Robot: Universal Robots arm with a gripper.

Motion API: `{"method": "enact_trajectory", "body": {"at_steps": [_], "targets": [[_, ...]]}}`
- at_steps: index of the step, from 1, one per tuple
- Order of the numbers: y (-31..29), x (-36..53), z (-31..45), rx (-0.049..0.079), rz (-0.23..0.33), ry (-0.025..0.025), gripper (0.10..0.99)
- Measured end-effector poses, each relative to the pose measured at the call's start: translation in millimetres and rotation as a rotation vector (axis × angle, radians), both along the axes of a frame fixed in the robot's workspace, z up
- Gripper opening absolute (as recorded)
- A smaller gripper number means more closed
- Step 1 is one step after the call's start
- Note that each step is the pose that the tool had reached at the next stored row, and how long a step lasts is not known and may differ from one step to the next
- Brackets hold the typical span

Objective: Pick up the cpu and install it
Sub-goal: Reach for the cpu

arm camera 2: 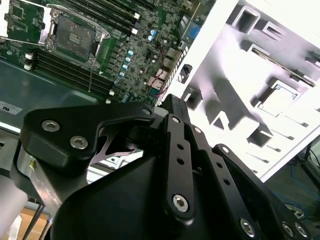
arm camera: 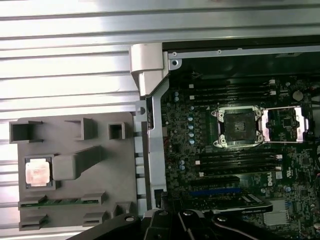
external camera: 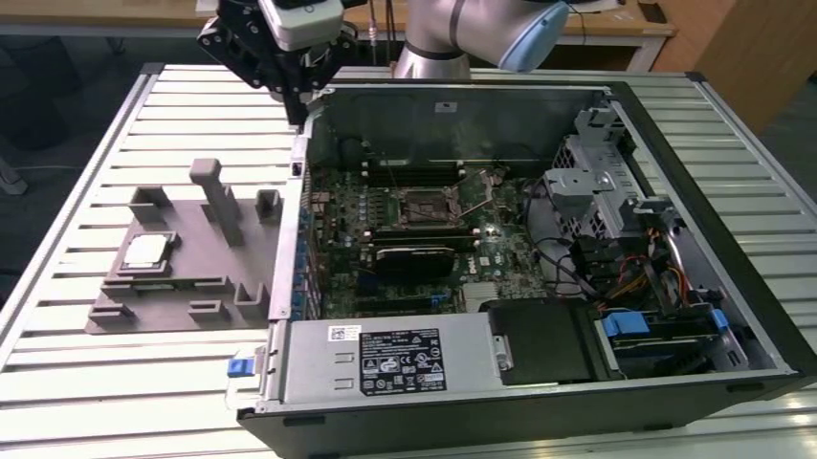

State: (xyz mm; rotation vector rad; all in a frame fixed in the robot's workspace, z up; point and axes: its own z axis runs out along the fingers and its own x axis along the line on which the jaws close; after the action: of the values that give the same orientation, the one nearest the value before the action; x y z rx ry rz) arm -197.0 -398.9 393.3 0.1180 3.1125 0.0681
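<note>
The cpu (external camera: 144,251) is a small square chip with a silvery top. It lies flat in a recess of the grey plastic plate (external camera: 191,287) on the table, at the exterior view's left of the open computer case. The first wrist view shows the cpu (arm camera: 38,172) beside an upright block. My gripper (external camera: 304,113) hangs high over the case's far corner, well away from the cpu and holding nothing that I can see. On the motherboard the cpu socket (external camera: 422,203) (arm camera: 235,126) stands empty with its metal load plate (arm camera: 285,125) flipped open.
The case wall (external camera: 297,220) rises between the grey plate and the motherboard. Memory sticks (arm camera: 235,90) flank the socket. A power supply (external camera: 383,359) fills the near side, and drive cages and cables (external camera: 613,220) stand at the exterior view's right. The table is ribbed metal (external camera: 191,115).
</note>
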Motion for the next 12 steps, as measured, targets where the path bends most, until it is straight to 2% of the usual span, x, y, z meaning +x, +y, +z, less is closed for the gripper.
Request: {"method": "enact_trajectory", "body": {"at_steps": [12], "targets": [[0.0, -13.7, -1.6, 0.000, 0.000, 0.0000, 0.106]]}}
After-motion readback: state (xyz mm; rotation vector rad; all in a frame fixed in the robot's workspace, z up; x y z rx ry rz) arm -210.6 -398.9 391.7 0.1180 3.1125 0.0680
